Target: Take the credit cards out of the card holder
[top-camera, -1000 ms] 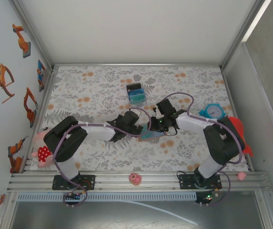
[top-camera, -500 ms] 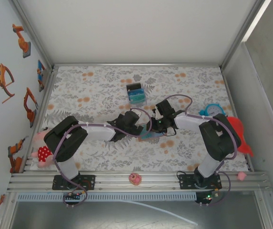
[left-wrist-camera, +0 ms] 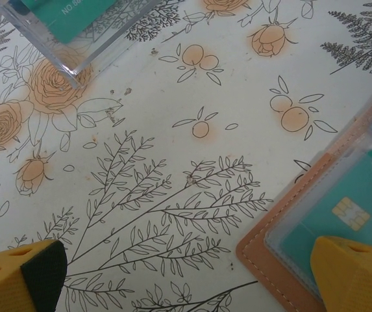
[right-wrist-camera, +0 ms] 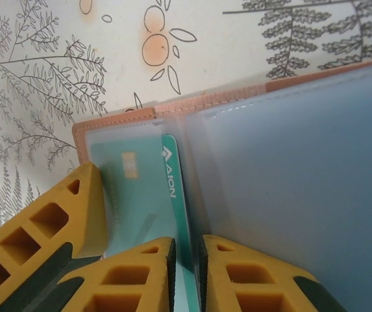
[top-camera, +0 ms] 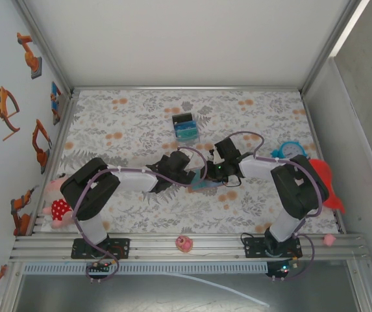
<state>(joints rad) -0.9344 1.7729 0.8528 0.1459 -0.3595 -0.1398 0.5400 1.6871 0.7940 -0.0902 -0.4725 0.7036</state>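
Note:
The tan card holder (top-camera: 205, 184) lies open on the flowered cloth between my two grippers. In the right wrist view its brown edge (right-wrist-camera: 114, 119) frames frosted pockets, and a teal credit card (right-wrist-camera: 170, 188) marked AION pokes out of one. My right gripper (right-wrist-camera: 187, 273) is slightly open around that card's bare edge. My left gripper (left-wrist-camera: 186, 279) stands wide open, one fingertip (left-wrist-camera: 354, 273) pressing on the card holder (left-wrist-camera: 273, 250) over a chip card in a pocket, the other on the cloth. That left fingertip (right-wrist-camera: 43, 221) also appears beside the card.
A black box (top-camera: 186, 128) of blue and teal cards stands farther back; its clear wall (left-wrist-camera: 75, 39) is near the left gripper. A teal clock toy (top-camera: 289, 151) and a red thing (top-camera: 326, 179) lie right, a doll (top-camera: 57, 198) left, a pink ball (top-camera: 184, 244) on the front rail.
The right arm's elbow has swung in to the left and its gripper has dropped slightly at the card holder. The left arm has not moved.

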